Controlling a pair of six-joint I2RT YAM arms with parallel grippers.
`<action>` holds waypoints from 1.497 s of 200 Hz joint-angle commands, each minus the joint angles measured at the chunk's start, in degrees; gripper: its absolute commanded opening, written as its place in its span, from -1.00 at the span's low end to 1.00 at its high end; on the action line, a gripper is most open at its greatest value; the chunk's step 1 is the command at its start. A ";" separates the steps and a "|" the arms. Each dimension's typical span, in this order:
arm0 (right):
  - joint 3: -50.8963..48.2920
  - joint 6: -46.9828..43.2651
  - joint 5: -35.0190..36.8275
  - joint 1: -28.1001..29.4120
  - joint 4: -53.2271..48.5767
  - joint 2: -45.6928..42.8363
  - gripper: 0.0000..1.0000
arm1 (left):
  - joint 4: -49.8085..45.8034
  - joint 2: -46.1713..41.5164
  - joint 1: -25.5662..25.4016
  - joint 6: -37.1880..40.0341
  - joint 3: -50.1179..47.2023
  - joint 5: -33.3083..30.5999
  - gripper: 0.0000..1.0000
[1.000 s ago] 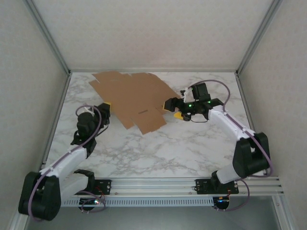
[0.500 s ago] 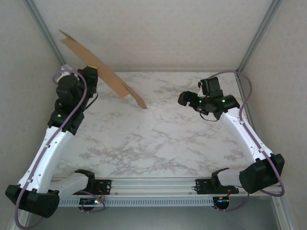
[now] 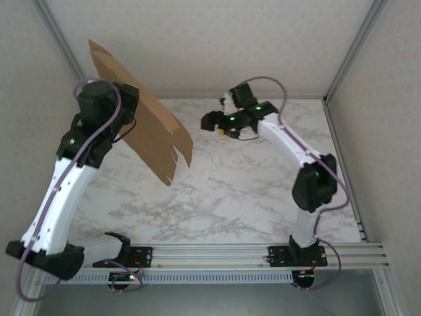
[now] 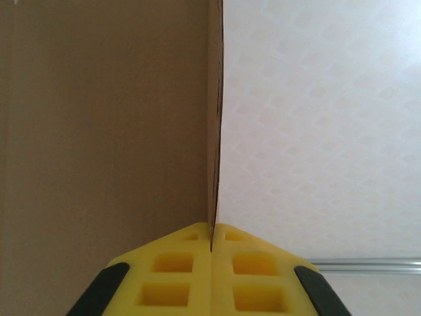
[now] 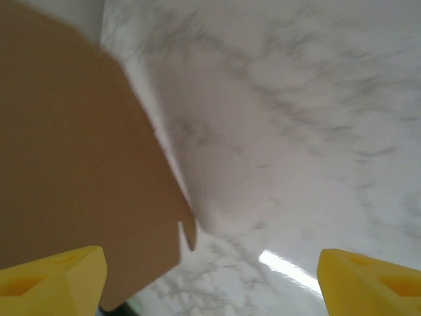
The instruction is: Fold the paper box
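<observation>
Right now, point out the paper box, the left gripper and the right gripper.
paper box (image 3: 150, 128), top external view, middle of the sheet.
left gripper (image 4: 212, 240), left wrist view, between its shut fingertips.
right gripper (image 5: 210, 276), right wrist view, between its open fingertips.

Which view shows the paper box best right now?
Top external: the whole paper box is in frame, held up off the table, with its notched lower edge visible. The left wrist view sees it edge-on, pinched in the left gripper. The right wrist view catches one blurred corner.

Lab enclosure: aluminium frame (image 3: 356, 46), marble-look table (image 3: 230, 191).
</observation>
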 commanded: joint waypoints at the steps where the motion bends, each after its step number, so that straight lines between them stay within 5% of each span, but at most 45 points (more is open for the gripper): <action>1: -0.06 1.73 -7.26 2.16 1.30 2.63 0.66 | -6.65 7.11 -0.81 -1.47 7.38 -0.47 -1.00; 66: -18.28 5.59 1.73 -7.13 1.92 -6.28 0.69 | -21.75 42.93 -1.75 -2.35 37.57 3.49 -1.00; 89: -25.45 6.35 10.83 -11.75 0.00 -11.11 0.70 | -25.55 54.59 -3.00 -2.31 49.80 4.03 -1.00; 117: -29.30 3.40 24.06 -13.53 -3.76 -17.88 0.72 | -22.39 60.70 -3.98 -3.58 50.23 5.94 -1.00; 158: -31.11 -0.44 25.41 -13.64 -4.68 -23.86 0.68 | -16.58 65.97 -5.26 -2.87 48.03 9.78 -1.00; 190: -32.80 -1.51 24.35 -13.59 -3.44 -25.67 0.64 | -10.76 62.68 -6.58 0.32 39.78 9.43 -1.00; 265: -33.83 -1.90 24.86 -13.55 0.07 -26.76 0.60 | 31.39 43.62 -6.89 0.90 -6.64 20.45 -1.00; 299: -33.47 -1.75 23.85 -13.63 0.62 -26.13 0.57 | 38.46 40.48 -6.81 2.28 -16.96 21.94 -1.00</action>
